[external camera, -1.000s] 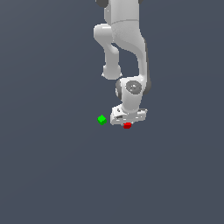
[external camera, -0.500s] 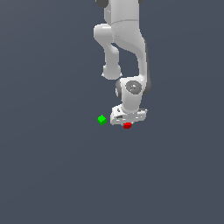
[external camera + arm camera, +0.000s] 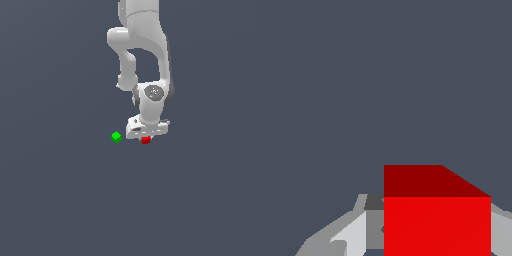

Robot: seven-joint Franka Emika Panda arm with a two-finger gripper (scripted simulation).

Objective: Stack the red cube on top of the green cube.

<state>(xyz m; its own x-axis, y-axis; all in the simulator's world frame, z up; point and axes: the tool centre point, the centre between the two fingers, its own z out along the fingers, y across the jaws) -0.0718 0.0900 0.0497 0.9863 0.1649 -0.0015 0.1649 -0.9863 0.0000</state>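
Observation:
The red cube (image 3: 145,140) sits between the fingers of my white gripper (image 3: 145,138), low over the grey floor. In the wrist view the red cube (image 3: 437,220) fills the gap of the gripper (image 3: 437,245). A grey finger (image 3: 356,235) presses one side and the other finger touches the opposite face, so the gripper is shut on it. The green cube (image 3: 116,137) rests on the floor a short way toward the exterior view's left of the gripper, apart from it. It does not show in the wrist view.
The white arm (image 3: 142,55) rises behind the gripper toward the top of the exterior view. A plain dark grey floor (image 3: 60,200) spreads all around both cubes.
The gripper and the red cube appear a touch higher than half a second ago. The green cube has not moved.

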